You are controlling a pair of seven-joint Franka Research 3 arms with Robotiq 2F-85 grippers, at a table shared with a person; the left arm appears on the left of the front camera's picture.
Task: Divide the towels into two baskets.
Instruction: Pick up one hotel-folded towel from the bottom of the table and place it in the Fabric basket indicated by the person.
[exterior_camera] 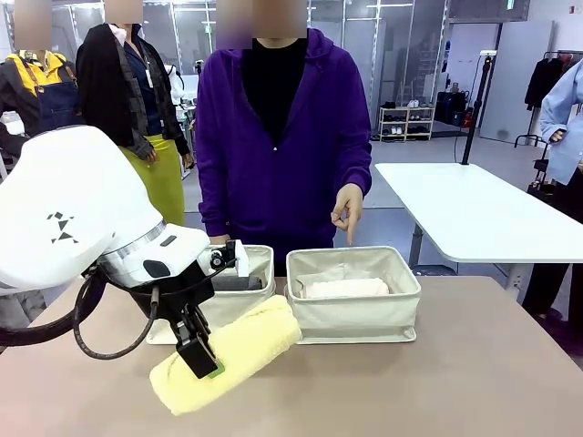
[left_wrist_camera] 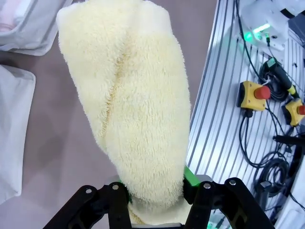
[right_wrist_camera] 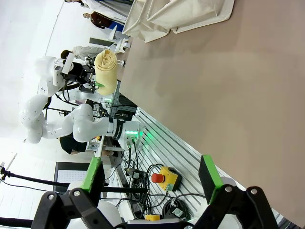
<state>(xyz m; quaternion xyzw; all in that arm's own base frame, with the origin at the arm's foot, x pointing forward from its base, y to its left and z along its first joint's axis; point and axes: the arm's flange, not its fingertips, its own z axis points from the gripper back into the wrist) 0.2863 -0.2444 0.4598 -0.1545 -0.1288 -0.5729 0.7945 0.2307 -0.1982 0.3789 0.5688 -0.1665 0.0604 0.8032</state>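
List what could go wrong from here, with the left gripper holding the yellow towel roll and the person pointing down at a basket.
The left gripper pinches the pale yellow towel near one end, so the long free end could sag, unroll or slip out. The person's hand points down over the right basket, close to where a drop might go. That basket already holds a white towel, so the roll may perch on the rim.

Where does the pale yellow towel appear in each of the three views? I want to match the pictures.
Front view: pale yellow towel lies low, left of centre, clamped near its lower end by the left gripper.
Left wrist view: it rises from between the fingers up through the middle.
Right wrist view: small, upper left, seen end-on.
Shared landmark: the cream basket, also at the top of the right wrist view.
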